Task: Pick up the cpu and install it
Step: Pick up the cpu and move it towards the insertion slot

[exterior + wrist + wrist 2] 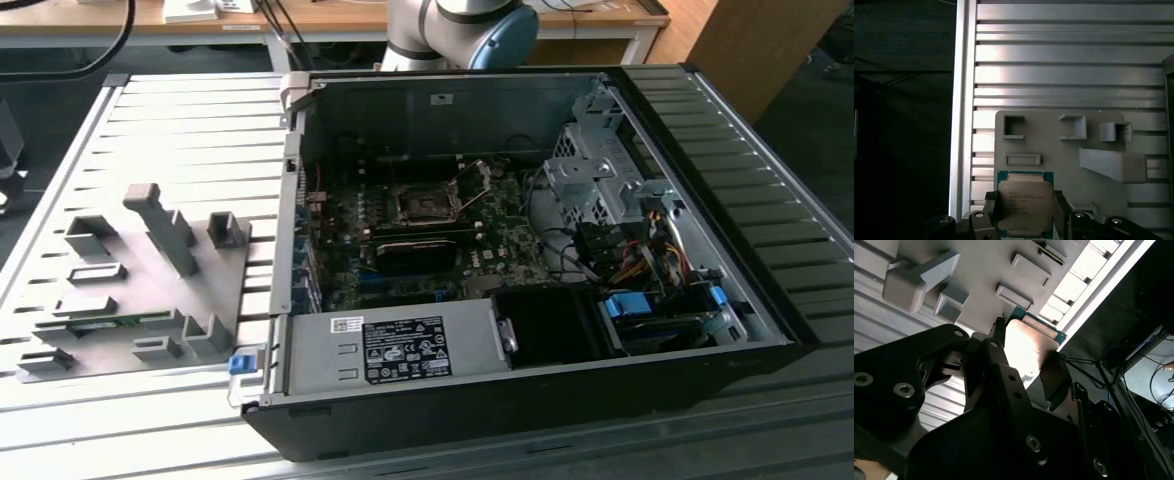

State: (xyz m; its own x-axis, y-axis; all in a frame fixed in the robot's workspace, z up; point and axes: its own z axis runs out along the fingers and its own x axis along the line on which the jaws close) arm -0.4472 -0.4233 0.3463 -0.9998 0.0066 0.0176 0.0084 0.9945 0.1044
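The cpu (1024,202), a small square chip with a silvery metal top and a green edge, sits between my gripper's (1025,212) two dark fingers (991,210), which press on its opposite sides. In the second wrist view the cpu (1028,342) shines brightly between the same fingers (999,357). It hangs above the grey fixture plate (1054,150) with its raised blocks and pockets. In the exterior view the open computer case (534,260) lies on the table, and the dark square motherboard socket (427,205) is uncovered near the board's middle.
The grey fixture plate (147,270) lies on the slatted metal table (160,120) to the exterior view's left of the case. A grey power-supply box (387,350) fills the case's near corner. Drive cages and cable bundles (627,240) crowd its right side. The arm's base (461,30) stands behind.
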